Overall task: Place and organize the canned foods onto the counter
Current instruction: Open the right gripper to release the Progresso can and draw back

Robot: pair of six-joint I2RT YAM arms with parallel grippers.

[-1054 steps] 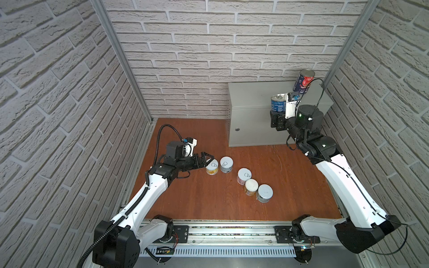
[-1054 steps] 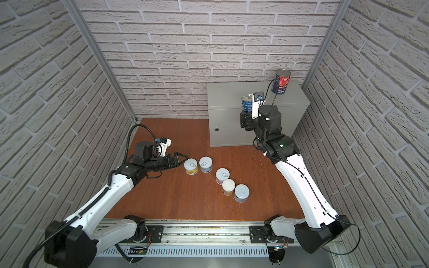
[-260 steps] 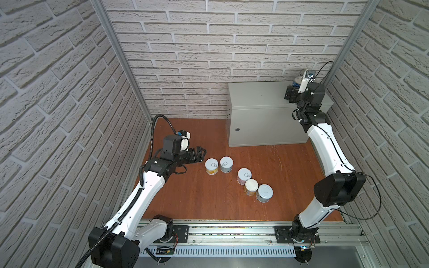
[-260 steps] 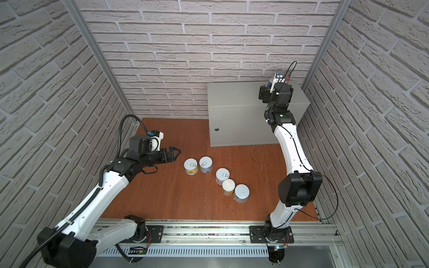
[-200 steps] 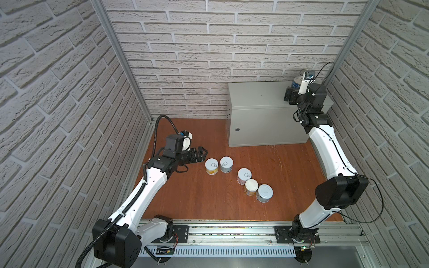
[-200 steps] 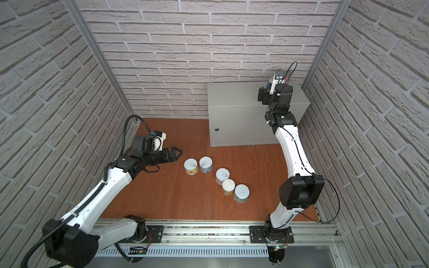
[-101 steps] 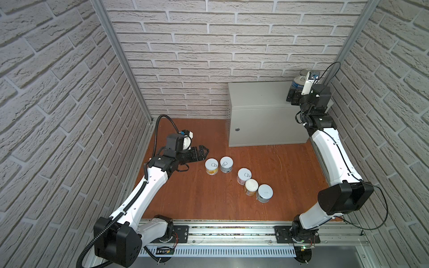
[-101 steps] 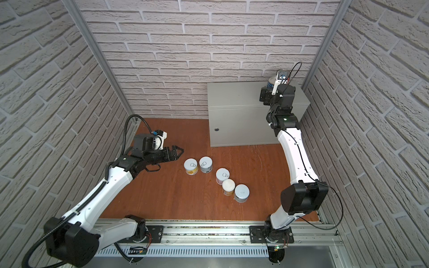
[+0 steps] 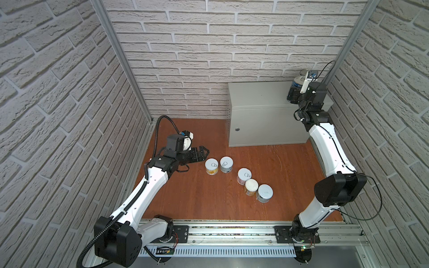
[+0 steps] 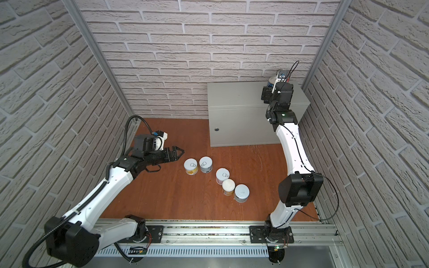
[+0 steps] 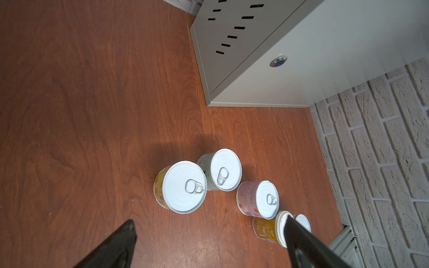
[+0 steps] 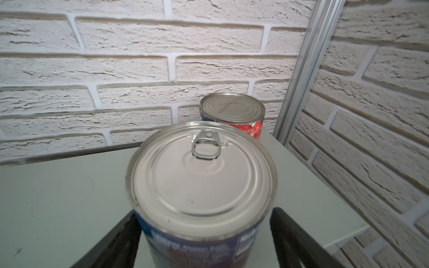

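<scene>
White brick walls close around a brown wooden floor. On the grey counter, near its back right corner, a tall blue can stands upright, with a second blue can behind it. The right pincer has its jaws on both sides of the tall blue can, very close. I cannot tell if they press it. Five short cans stand on the floor. The left pincer is wide open and empty, just beside the yellow can.

Top views: high at 6 o'clock, far, tilted toward 12, same whole scene. Left wrist close over reddish wooden floor; right wrist, pale grey metal cabinet.
</scene>
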